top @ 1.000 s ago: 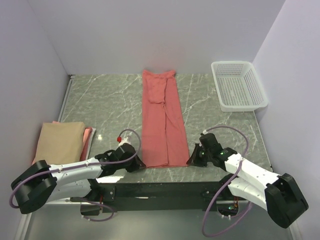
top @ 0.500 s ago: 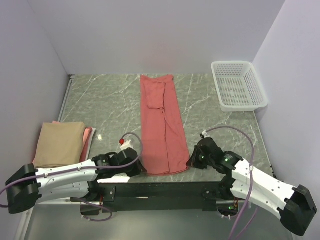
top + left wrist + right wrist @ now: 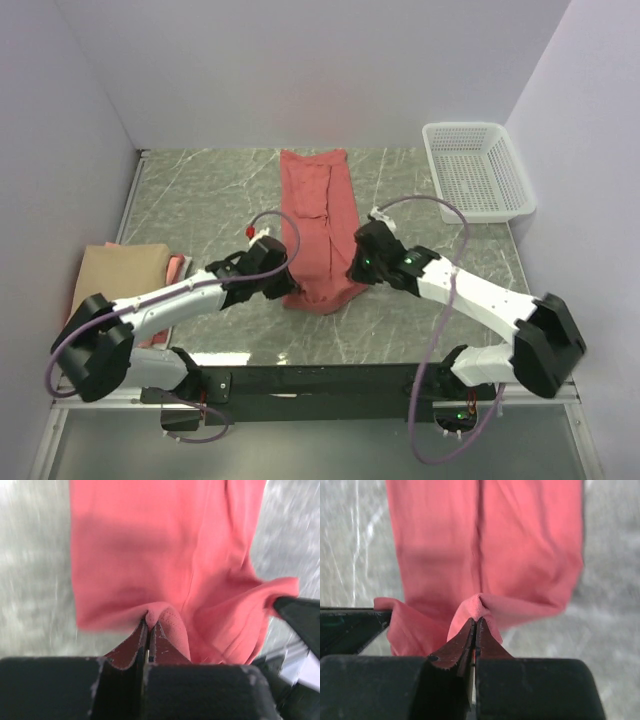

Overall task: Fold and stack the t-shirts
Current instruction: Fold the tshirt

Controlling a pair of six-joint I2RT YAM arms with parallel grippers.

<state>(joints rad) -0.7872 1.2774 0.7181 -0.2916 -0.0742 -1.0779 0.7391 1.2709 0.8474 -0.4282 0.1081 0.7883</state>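
Hem of the salmon-red t-shirt is raised off the table. I see my left claw and right claw each clamped on a near corner.

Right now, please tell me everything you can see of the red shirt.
The red shirt is salmon-red, soft, plain cloth, folded into a long narrow strip with a seam-like line down its middle. It lies along the middle of the table, with its far end flat near the back wall. Its near end is bunched and looks raised. The left gripper pinches the near left corner and the right gripper pinches the near right corner, both shut on the cloth. The edge sags between them.
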